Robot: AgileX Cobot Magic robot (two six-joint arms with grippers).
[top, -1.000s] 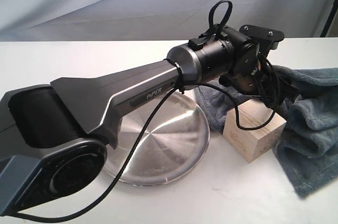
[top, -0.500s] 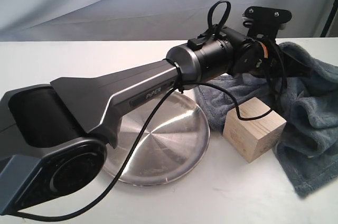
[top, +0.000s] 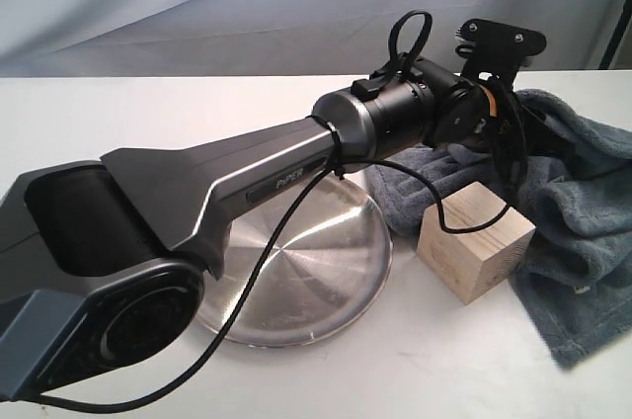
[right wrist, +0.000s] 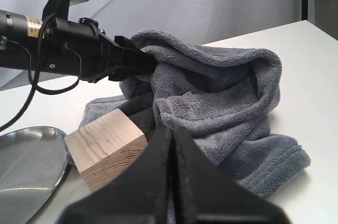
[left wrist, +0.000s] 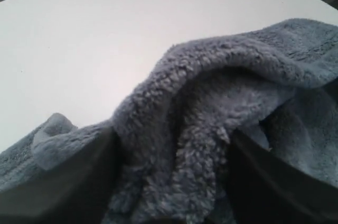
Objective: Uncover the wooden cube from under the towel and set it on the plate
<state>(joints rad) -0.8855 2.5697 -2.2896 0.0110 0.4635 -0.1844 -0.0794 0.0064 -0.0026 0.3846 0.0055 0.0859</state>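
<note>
The pale wooden cube (top: 476, 241) stands uncovered on the white table, just right of the steel plate (top: 296, 281). The grey-blue towel (top: 583, 211) is bunched behind and to the right of the cube. My left arm reaches across the plate, and the left gripper (left wrist: 173, 131) is half open at a thick raised fold of the towel (left wrist: 211, 92). From the right wrist, that left gripper (right wrist: 142, 60) is at the towel (right wrist: 222, 92) above the cube (right wrist: 105, 139). My right gripper (right wrist: 172, 131) is shut and empty, held well above the table, with the plate (right wrist: 26, 166) beyond.
The left arm's long grey link (top: 247, 182) and its black cable (top: 267, 261) hang over the plate. A grey backdrop (top: 197, 4) closes off the far side of the table. The table's right edge runs close to the towel.
The left gripper has risen and moved back and to the right, carrying the towel fold up and away from the cube. The cube and plate have stayed put.
</note>
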